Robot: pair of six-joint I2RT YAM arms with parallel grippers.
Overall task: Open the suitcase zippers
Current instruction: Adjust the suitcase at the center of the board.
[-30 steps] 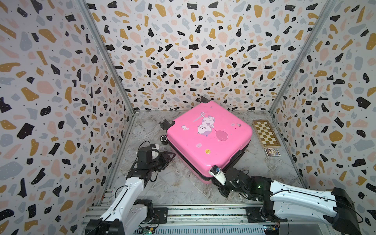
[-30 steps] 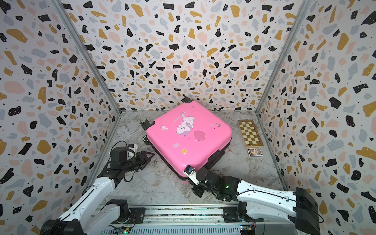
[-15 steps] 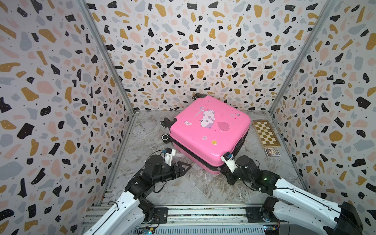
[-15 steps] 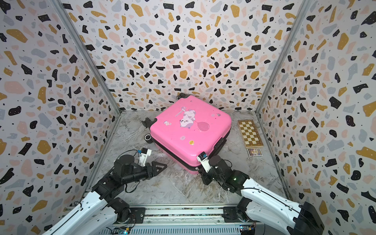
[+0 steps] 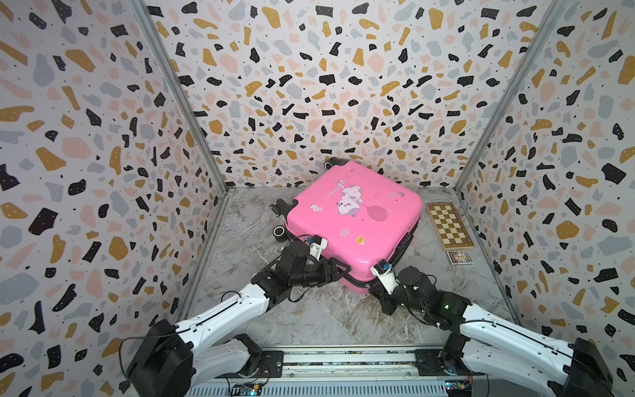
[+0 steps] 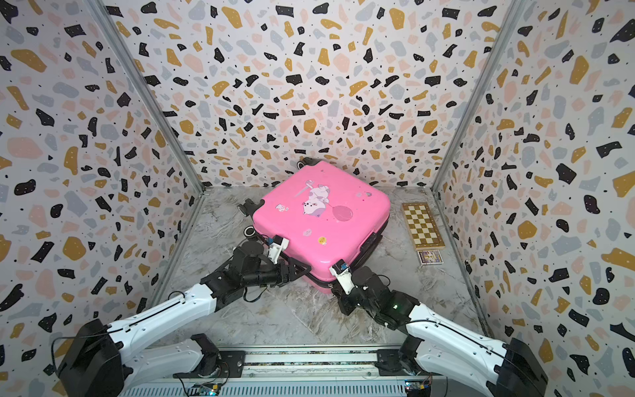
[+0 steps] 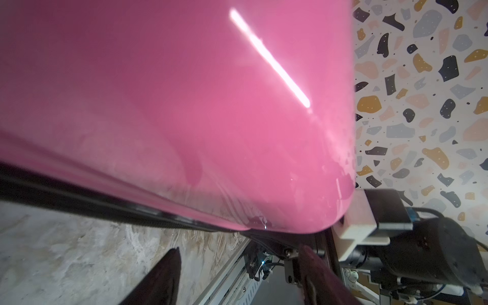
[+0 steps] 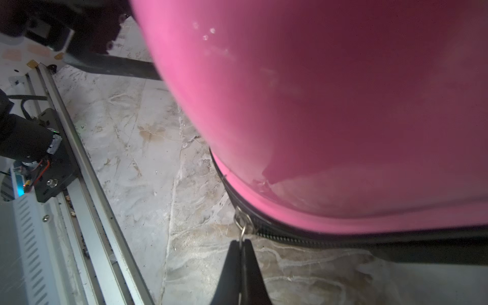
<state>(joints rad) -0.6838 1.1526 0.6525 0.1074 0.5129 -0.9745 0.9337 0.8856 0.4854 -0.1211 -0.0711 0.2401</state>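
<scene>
— Where's the suitcase (image 5: 357,220) sitting?

— Flat on the bench (image 5: 319,319), cat print up, behind the middle, with one rounded corner turned toward the arms' bases. Its black wheels (image 5: 279,231) face the left wall. The checkered board (image 5: 450,225) lies apart from it along the right wall, with a small card (image 5: 460,256) just in front of the board.

— And the right hand (image 8: 240,253)?

— Pinched tight on the zipper pull (image 8: 242,224) (a small metal loop hanging off the slider), right at that near corner. In the right wrist view the fingers press together with the pull's end caught between them.

— The zippers (image 8: 303,239) themselves?

— A black band running under the pink shell's lower edge, with teeth showing beside the slider. Whether the seam has parted there I can't quite say, because the band is dark and blurred.

— What about the left hand (image 7: 239,248)?

— Moderately wide, with nothing between its fingers (image 7: 163,274). In a top view it (image 5: 343,271) is raised at the suitcase's near-left side, close beside that same corner and facing the right hand (image 5: 368,287). Whether it touches the shell, I can't tell.
</scene>
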